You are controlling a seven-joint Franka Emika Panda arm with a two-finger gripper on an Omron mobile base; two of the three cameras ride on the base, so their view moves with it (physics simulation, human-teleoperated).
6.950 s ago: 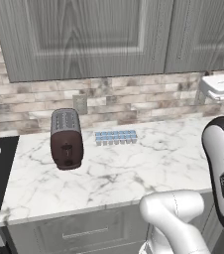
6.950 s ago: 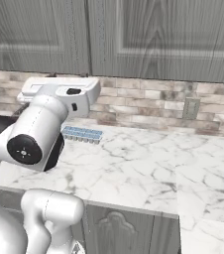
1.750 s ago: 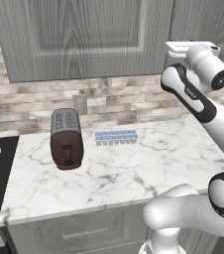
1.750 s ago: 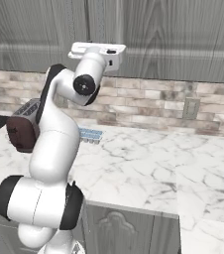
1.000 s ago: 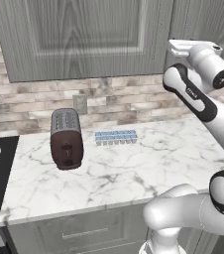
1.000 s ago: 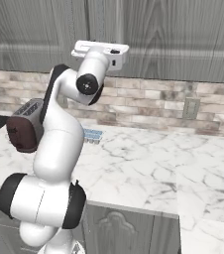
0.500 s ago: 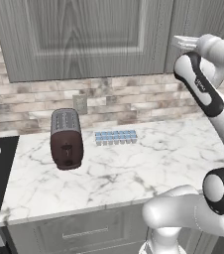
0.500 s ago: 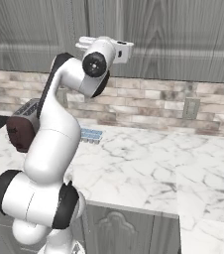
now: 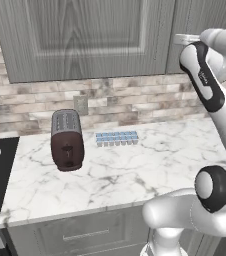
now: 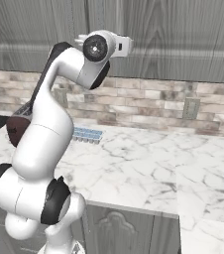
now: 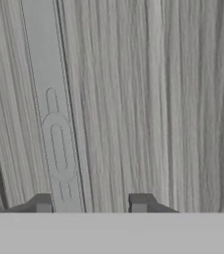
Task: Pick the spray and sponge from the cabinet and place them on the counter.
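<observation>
While hand point(image 11: 90, 203) straddles handle point(image 11: 54, 124), cabinet point(image 9: 85, 40) door closed.

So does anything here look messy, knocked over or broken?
Nothing stands out. The toaster stands upright and the ice-cube tray lies flat on the counter, with no spills; the cabinet doors are shut.

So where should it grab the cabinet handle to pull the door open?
Grip the handle around its middle, coming straight at the door face with one finger on either side. It is a long, narrow upright bar standing proud of the cabinet, so a grip across its width should hold.
</observation>
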